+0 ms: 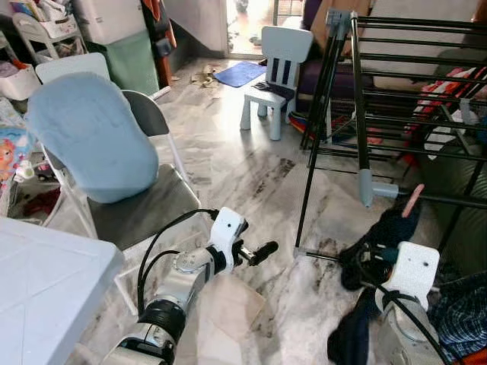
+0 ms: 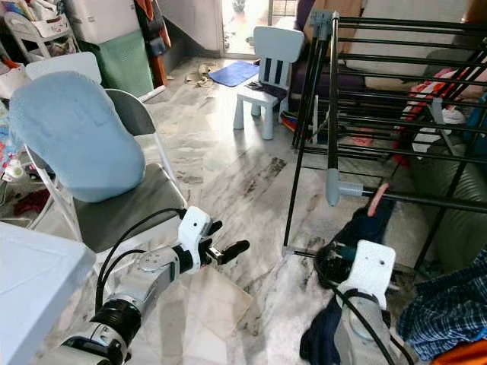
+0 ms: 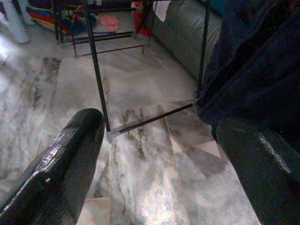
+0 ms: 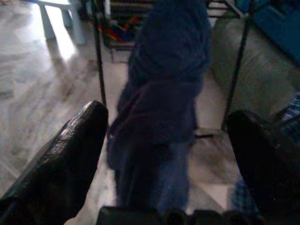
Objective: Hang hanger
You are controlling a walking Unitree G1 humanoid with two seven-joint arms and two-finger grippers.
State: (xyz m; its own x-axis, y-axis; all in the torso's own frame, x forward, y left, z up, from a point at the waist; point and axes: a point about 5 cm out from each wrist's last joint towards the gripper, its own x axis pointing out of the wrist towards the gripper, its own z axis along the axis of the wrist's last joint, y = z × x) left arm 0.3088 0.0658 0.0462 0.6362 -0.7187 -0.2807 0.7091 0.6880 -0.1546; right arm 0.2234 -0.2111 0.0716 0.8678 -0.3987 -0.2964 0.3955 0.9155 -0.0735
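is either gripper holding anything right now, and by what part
The left gripper is open and holds nothing. A dark blue garment on a pink hanger hangs before the right gripper, whose fingers are spread; the hold cannot be told.

Dark garment point(image 4: 161, 108) blurred, hanger point(image 1: 412, 201) mostly hidden.

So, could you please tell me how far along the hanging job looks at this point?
Nothing looks hung yet. In hand: a dark blue garment on a pink hanger hangs in front of the right gripper, whose jaws stand wide apart around it; whether they grip it I cannot tell. The left gripper is open and empty over the marble floor. Left: hooking the hanger onto a rail of the black drying rack.
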